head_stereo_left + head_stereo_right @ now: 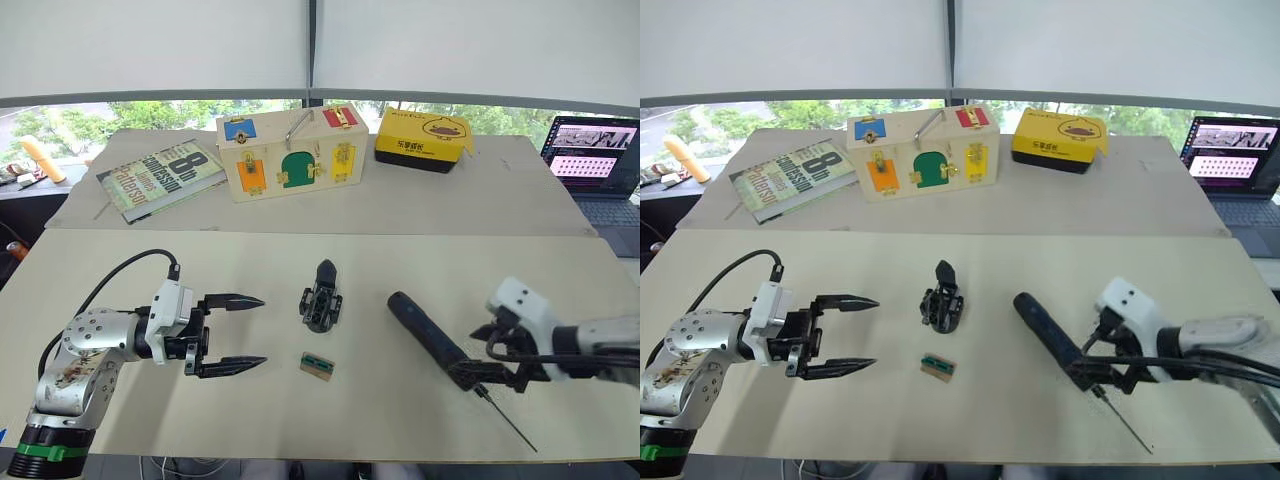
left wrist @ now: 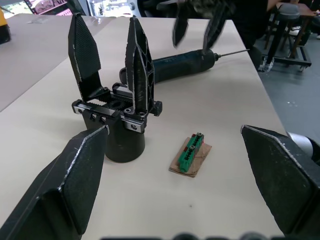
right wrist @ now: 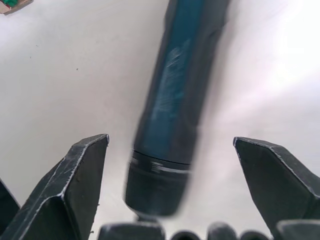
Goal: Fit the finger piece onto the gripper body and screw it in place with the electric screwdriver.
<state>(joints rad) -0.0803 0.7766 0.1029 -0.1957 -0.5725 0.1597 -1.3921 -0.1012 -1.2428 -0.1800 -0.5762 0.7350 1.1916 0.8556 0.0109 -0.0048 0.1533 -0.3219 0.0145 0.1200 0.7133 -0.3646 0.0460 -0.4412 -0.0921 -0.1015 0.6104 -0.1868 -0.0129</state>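
The gripper body (image 1: 322, 298) stands mid-table on its round base (image 2: 125, 145). Two pointed black fingers (image 2: 137, 65) rise from it side by side; which one is the finger piece I cannot tell. To its left, my left gripper (image 1: 263, 330) is open and empty, pointing at it from a short distance. The electric screwdriver (image 1: 425, 328) lies flat on the table to the right, its thin bit (image 1: 510, 425) toward the front edge. My right gripper (image 3: 170, 140) is open, its fingers either side of the screwdriver's (image 3: 175, 90) bit end without closing on it.
A small green part on a cardboard scrap (image 1: 318, 365) lies just in front of the gripper body. At the back are a book (image 1: 160, 178), a wooden latch box (image 1: 290, 152) and a yellow box (image 1: 423, 138). A laptop (image 1: 592, 160) sits far right.
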